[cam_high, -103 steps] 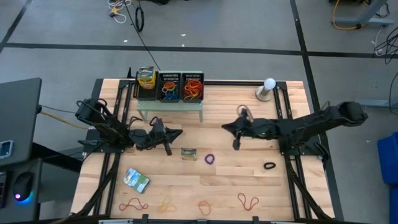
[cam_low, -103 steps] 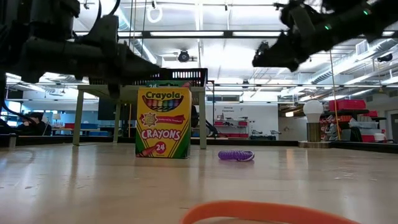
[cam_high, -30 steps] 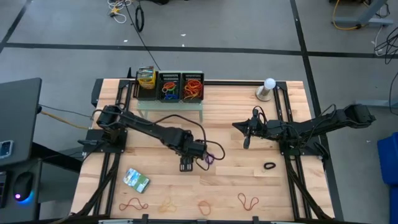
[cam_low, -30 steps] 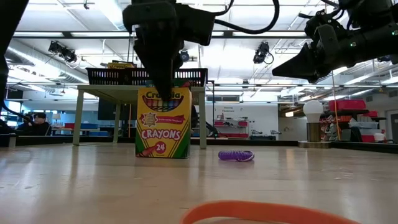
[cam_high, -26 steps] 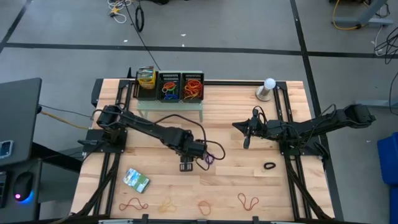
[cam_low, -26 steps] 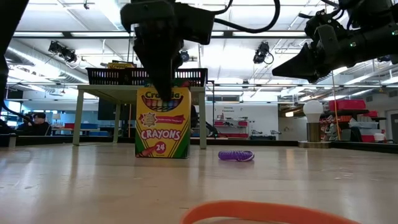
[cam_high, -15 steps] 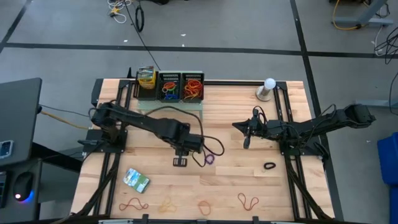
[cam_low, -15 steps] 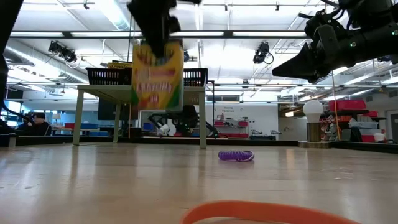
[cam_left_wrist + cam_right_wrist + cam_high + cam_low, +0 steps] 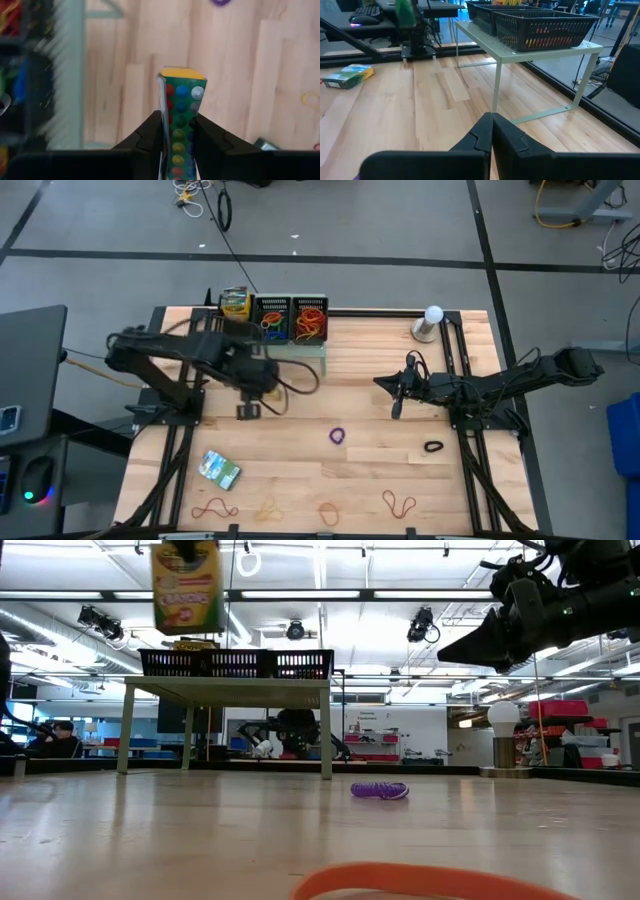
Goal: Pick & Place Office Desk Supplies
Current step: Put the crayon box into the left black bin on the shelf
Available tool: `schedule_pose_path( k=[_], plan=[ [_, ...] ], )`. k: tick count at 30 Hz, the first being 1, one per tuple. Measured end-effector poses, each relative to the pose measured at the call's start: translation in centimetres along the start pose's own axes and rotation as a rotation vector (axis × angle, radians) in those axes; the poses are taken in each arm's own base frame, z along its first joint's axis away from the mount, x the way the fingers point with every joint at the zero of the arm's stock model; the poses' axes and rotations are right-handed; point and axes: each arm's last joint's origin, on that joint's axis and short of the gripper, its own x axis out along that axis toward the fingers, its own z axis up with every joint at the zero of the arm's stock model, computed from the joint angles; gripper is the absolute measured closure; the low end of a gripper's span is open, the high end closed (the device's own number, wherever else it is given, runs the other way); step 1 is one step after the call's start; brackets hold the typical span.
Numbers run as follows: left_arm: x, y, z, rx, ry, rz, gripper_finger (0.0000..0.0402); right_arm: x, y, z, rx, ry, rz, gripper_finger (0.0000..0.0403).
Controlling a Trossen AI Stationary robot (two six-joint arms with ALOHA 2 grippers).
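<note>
My left gripper (image 9: 247, 409) is shut on a yellow-green Crayola crayon box (image 9: 186, 575), high above the table in front of the pale-green shelf (image 9: 273, 352). My right gripper (image 9: 395, 406) hangs shut above the table's right middle, touching nothing. A purple rubber band (image 9: 337, 436) lies flat on the table's middle and a black one (image 9: 432, 447) lies to its right. Tan, orange and red bands (image 9: 398, 503) lie along the near edge. A green packet (image 9: 220, 469) lies flat near the left. My left gripper pinches the crayon box between its two fingers (image 9: 150, 135), one on each broad face; the narrow dotted side (image 9: 181, 107) shows between them. The fingers come from above, pointing down, at the box's upper end (image 9: 186, 550). The box hangs upright, lifted clear.
Black mesh trays (image 9: 291, 320) with bands stand on the shelf, beside another crayon box (image 9: 234, 305). A light bulb on a stand (image 9: 432, 321) sits at the far right. An orange band (image 9: 430, 881) lies close to the low camera. Bare wood spans the middle.
My left gripper, shut on the crayon box standing on the table's middle, has raised it clear and carried it up and toward the left and far side, nearer the shelf. The purple band stays where it was.
</note>
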Motion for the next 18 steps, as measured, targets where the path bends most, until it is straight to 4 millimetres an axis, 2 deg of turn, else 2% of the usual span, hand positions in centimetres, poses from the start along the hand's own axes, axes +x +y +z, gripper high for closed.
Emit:
schedule_pose_path(
  k=[5,18],
  plan=[
    [-1.8,1.8,-2.1,-0.044,0.018,0.056,0.0312,0.0,0.0,0.1,0.002,-0.005,0.0,0.039],
    [-3.4,8.9,-4.1,-0.039,-0.003,0.19,0.0312,0.0,0.0,0.1,0.004,-0.005,0.0,0.039]
  ],
)
